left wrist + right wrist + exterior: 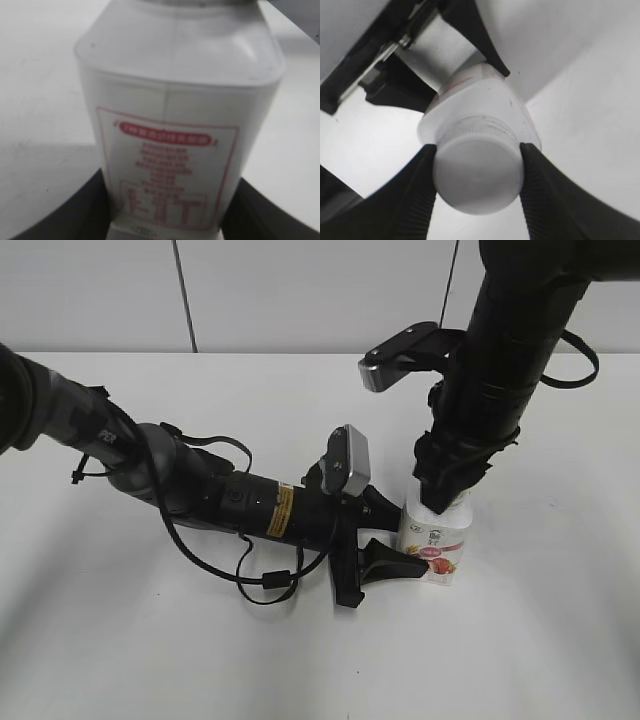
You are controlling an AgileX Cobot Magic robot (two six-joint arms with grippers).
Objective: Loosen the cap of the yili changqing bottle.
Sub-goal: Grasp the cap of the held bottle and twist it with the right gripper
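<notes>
In the right wrist view, the right gripper [477,172] has its two ribbed fingers [417,200] pressed against opposite sides of the cap [477,175], so it is clamped on the cap from above. Just below the cap, the yili changqing bottle [475,107] widens into sloped shoulders, and beyond it the dark fingers of the left gripper [445,65] flank the lower body.

In the left wrist view, the bottle [180,115] fills the space between the left gripper's [167,220] two dark fingers; they sit tight against its sides, so this gripper appears to be holding the body steady.

The exterior view shows the bottle [437,540] upright on the white table [150,650], with the left gripper [390,540] at its base and the right gripper [445,502] on top.

Judging from this, both grips are set and the twist itself is what remains; whether the cap has turned at all cannot be told.

The back label carries a red-framed panel of small red print, too blurred to read. The front shows a pink-red fruit picture with dark characters, also illegible.
</notes>
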